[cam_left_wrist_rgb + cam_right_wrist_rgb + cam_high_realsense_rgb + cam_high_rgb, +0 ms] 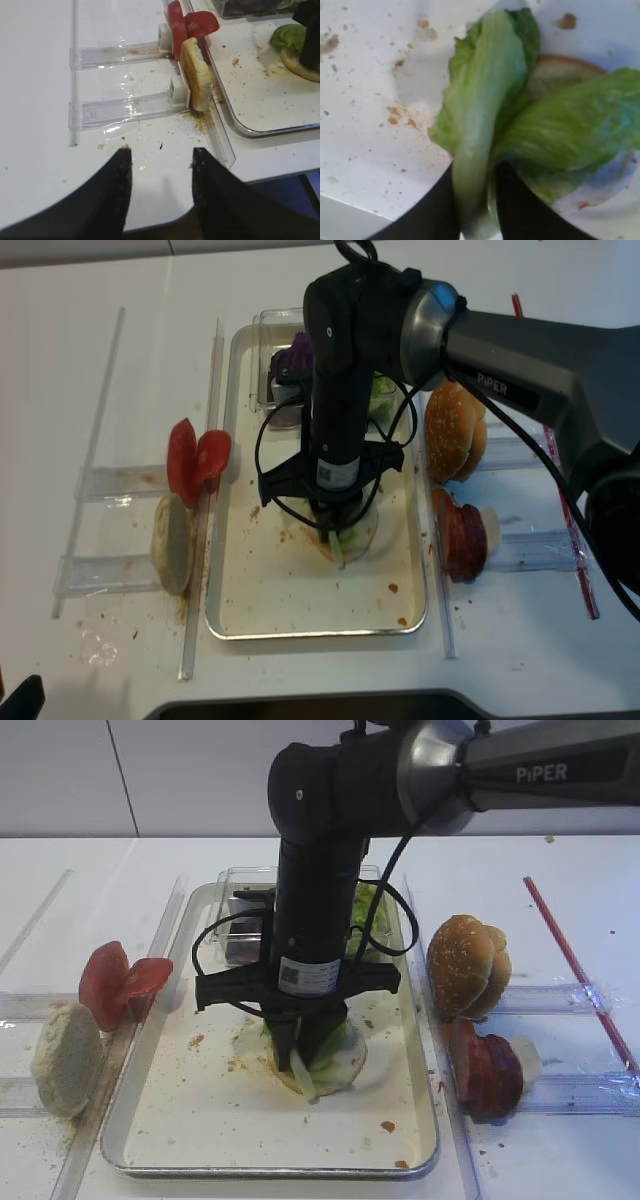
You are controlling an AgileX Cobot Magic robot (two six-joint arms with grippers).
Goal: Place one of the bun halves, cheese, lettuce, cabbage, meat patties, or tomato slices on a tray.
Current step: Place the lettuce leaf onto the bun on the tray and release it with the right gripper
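— Two lettuce leaves point(485, 115) lay over the pale bun half point(345, 1070) on the tray point(150, 1120); which one was the right gripper point(475, 200) on?

— The nearer leaf. Its pale rib ran straight up between the two dark fingers point(435, 210) in the right wrist view, so its long axis lay in line with the gripper, stem end in the gap and the crinkled tip pointing away. The second leaf fanned off to the right across the bun.

— Were the jaws clamped on it?

— I could not tell. They stood close either side of the stem with only a narrow gap, but whether they pinched it or had just let go was not clear.

— And the left gripper point(160, 180)?

— Well off the tray, parted and empty over the bare table, near the upright bun half point(195, 75) and the tomato slices point(187, 25) in the clear rack point(125, 110).

— So which arm was nearer?

— The right one, plainly; it stood upright over the middle of the tray. I judged a straight lift would slide the fingers off along the rib and leave the leaf on the bun.
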